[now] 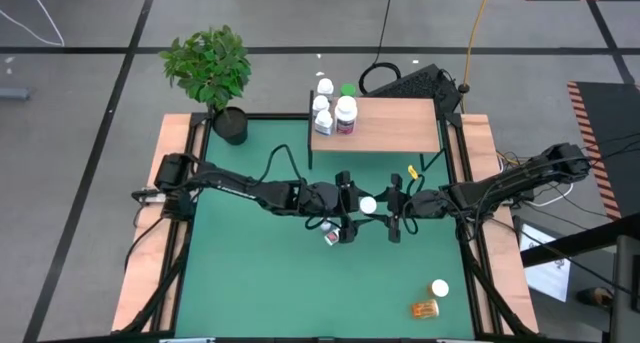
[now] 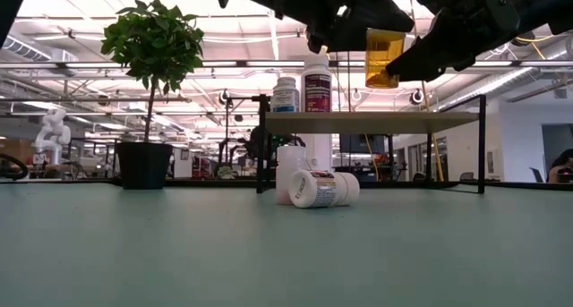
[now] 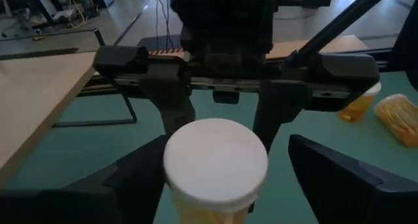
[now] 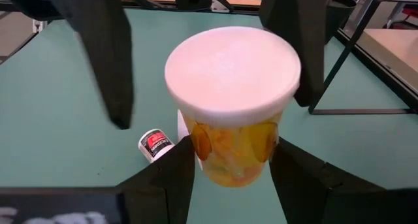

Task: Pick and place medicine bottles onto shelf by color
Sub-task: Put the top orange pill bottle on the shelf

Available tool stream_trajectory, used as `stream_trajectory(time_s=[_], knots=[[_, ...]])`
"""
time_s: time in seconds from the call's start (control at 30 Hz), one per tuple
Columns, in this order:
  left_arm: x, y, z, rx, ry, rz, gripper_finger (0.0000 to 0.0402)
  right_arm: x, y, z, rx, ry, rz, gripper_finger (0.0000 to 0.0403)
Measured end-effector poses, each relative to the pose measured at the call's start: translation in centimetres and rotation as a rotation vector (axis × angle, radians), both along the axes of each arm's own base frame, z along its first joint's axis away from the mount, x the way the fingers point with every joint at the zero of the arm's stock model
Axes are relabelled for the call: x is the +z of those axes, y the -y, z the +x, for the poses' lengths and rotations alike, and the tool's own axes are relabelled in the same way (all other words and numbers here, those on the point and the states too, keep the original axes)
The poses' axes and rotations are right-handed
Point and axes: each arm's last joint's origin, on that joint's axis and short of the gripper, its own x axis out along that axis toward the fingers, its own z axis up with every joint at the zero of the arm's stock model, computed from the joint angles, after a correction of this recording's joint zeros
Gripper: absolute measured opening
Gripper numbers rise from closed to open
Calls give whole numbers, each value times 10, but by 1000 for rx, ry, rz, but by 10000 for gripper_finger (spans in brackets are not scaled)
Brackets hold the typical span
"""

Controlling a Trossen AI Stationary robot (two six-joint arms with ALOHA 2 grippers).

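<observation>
The amber bottle, white cap up, fills the right wrist view. The right gripper pinches its body between both fingers. The left gripper faces it with jaws spread wide on either side of the cap, seemingly not touching it. The bottle hangs in mid-air over the middle of the mat, just in front of the shelf.

The risk is in the handover. If the right jaws let go before the left ones close, the round bottle would likely fall onto the mat beside the lying bottle and the upright white bottle below, then roll. The two sets of fingers crowd the same narrow body, so they could also clash.

White bottles cluster at the shelf's left end. Two more amber ones sit near the mat's front right corner, and a plant stands at its back left. Beyond the table is a bright workshop with ceiling lights.
</observation>
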Motion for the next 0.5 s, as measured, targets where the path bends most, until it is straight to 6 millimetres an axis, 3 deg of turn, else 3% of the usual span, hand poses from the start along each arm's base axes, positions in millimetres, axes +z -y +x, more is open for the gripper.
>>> stream_trajectory(time_s=[0.3, 0.5], knots=[[0, -7, 1, 22, 2, -11, 216, 0, 0, 0, 3, -5, -6, 178], [1, -16, 2, 102, 18, -20, 212, 0, 3, -1, -64, -1, -80, 223]])
